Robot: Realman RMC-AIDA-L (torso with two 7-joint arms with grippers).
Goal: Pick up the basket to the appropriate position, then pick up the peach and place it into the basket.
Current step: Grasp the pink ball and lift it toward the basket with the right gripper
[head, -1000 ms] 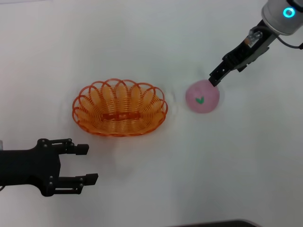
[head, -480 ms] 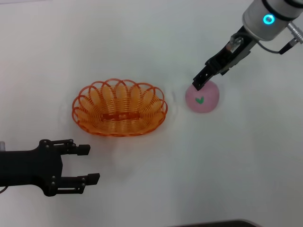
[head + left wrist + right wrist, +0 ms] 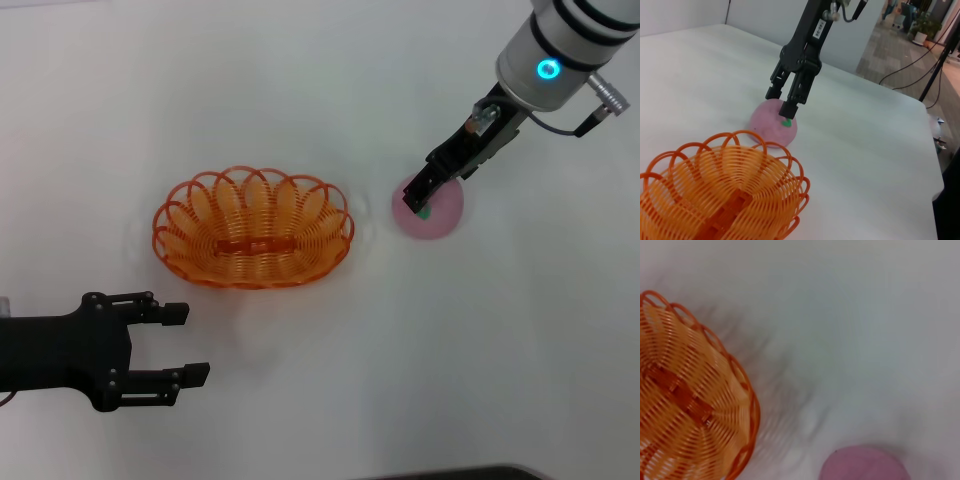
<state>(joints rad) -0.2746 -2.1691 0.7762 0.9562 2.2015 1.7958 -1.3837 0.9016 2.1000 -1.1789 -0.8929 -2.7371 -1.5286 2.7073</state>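
The orange wire basket (image 3: 250,245) stands empty on the white table, left of centre. It also shows in the left wrist view (image 3: 720,200) and the right wrist view (image 3: 685,400). The pink peach (image 3: 443,213) lies to its right, apart from it, with its green leaf mark partly covered. My right gripper (image 3: 415,203) hangs right over the peach's top, fingers wide apart; in the left wrist view the gripper (image 3: 780,102) sits just above the peach (image 3: 767,122). The peach's edge shows in the right wrist view (image 3: 865,466). My left gripper (image 3: 187,346) is open and empty near the table's front left.
The white table (image 3: 300,90) carries nothing else. In the left wrist view its far edge (image 3: 920,100) drops off to a floor with cables.
My right gripper has moved left and down, from beside the peach's far right edge to right over its top. The left arm, the basket and the peach have not moved.
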